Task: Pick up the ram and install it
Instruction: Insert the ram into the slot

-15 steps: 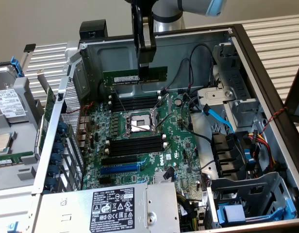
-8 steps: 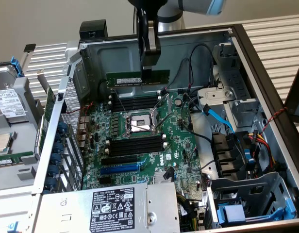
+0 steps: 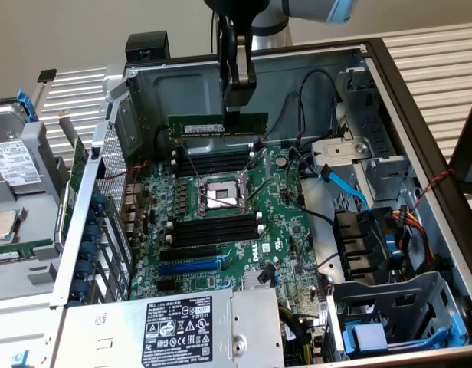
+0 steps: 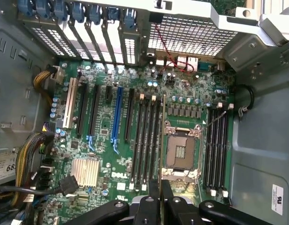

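Observation:
The ram (image 3: 217, 125) is a long green stick with black chips, held level in the air above the far end of the motherboard (image 3: 290, 230). My gripper (image 3: 237, 110) is shut on its top edge, right of the stick's middle in the exterior view. Below it lie the far black memory slots (image 3: 214, 161), the bare CPU socket (image 3: 221, 193) and the near black memory slots (image 3: 213, 230). The wrist view catches the ram (image 4: 162, 140) edge-on as a thin line between my fingers (image 4: 154, 206), above the gap between the memory slots (image 4: 145, 140) and the CPU socket (image 4: 181, 150).
The open computer case (image 3: 389, 84) walls in the board. A power supply (image 3: 175, 330) sits at the near side, with a drive cage (image 3: 389, 307) and blue cable (image 3: 345, 185) on the exterior view's right. A blue expansion slot (image 3: 188, 267) lies near the power supply. A hard drive (image 3: 14, 165) lies outside.

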### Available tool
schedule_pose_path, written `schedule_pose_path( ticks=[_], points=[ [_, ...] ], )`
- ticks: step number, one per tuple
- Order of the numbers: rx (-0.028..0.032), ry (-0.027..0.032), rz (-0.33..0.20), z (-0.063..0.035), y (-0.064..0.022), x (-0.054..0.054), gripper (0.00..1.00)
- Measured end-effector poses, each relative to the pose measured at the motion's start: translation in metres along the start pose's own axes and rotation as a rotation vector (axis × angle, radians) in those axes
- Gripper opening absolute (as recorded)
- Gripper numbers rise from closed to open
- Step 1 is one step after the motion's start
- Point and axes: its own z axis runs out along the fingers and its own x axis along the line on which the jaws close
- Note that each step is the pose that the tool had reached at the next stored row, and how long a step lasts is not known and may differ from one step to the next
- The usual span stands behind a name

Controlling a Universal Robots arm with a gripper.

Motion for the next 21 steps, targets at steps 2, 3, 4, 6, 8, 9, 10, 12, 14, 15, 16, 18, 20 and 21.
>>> schedule_pose_path(
  ticks=[2,3,4,6,8,9,10,12,14,15,16,18,20,21],
  points=[
    [0.0001,-0.0007,0.0,0.002,-0.0002,0.0,0.13],
    [-0.0002,-0.0014,0.0,0.0035,-0.0004,0.0,0.13],
    [-0.0001,-0.0027,0.0,0.0054,-0.0006,0.0,0.13],
    [-0.0003,-0.0044,-0.001,0.009,-0.001,0.001,0.13],
    [-0.0022,-0.0052,-0.001,0.0126,-0.0014,0.002,0.13],
    [-0.0023,-0.0052,-0.001,0.0141,-0.0014,0.002,0.13],
    [-0.0023,-0.0051,-0.001,0.0154,-0.001,0.003,0.13],
    [0.0,-0.0048,-0.001,0.0179,0.0015,0.003,0.13],
    [0.0105,-0.004,-0.001,0.0201,0.0051,0.003,0.13],
    [0.0182,-0.0036,-0.002,0.0211,0.0068,0.003,0.13],
    [0.0255,-0.0031,-0.002,0.0221,0.0082,0.003,0.13],
    [0.0377,-0.002,-0.003,0.024,0.0108,0.003,0.13],
    [0.046,-0.0013,-0.003,0.0267,0.0143,0.003,0.13],
    [0.0497,-0.0008,-0.003,0.0282,0.0163,0.003,0.13]
  ],
)
